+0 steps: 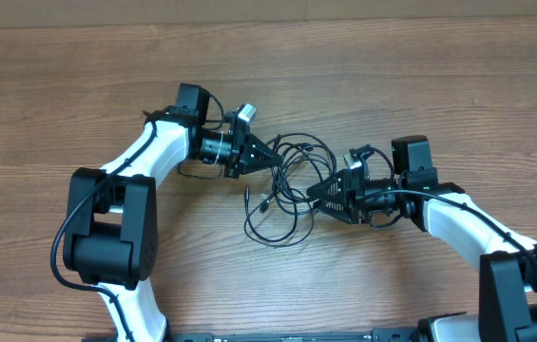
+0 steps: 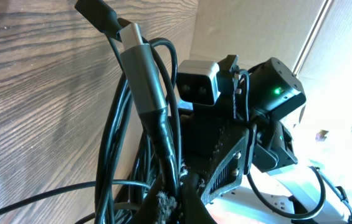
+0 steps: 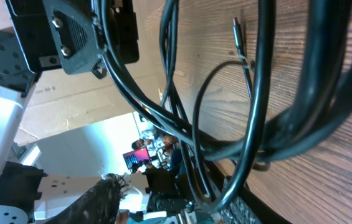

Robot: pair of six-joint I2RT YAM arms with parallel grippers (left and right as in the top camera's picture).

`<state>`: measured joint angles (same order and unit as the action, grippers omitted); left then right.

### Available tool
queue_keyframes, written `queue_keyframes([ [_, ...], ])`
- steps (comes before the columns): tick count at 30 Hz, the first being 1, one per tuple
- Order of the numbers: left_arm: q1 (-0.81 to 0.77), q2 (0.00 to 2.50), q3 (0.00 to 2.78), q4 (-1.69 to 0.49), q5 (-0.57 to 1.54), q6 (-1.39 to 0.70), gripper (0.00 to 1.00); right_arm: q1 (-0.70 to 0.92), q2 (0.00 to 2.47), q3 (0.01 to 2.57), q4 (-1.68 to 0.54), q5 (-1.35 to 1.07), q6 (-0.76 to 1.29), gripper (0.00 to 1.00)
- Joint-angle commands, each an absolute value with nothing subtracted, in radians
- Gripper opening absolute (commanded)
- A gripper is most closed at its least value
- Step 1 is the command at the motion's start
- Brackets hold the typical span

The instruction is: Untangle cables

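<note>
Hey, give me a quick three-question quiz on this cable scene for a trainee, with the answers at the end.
1. True or false: the thin black cables lie straight and apart on the brown wood-grain table.
2. Pick one. In the overhead view, the cables are met by: A, no pincer; B, one pincer only; C, the left pincer and the right pincer.
3. Fill in: seen from overhead, most of the cables sit ___ the two pincers.

Key: 1 false, they are looped into one tangle; 2 C; 3 between.
</note>
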<state>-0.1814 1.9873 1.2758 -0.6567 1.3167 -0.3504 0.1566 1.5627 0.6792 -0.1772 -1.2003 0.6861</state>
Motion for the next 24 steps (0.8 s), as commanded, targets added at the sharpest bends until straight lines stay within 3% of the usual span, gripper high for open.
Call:
queue_keyframes([
  [1, -0.184, 1.982, 1.279, -0.653, 1.351, -0.394, 0.05, 0.152, 1.564, 0.675, -0.161, -1.193, 0.728, 0.5],
  [24, -0.218, 1.982, 1.279, -0.589, 1.282, -0.488, 0.04, 0.172, 1.564, 0.675, 0.049, -1.129, 0.961, 0.49],
])
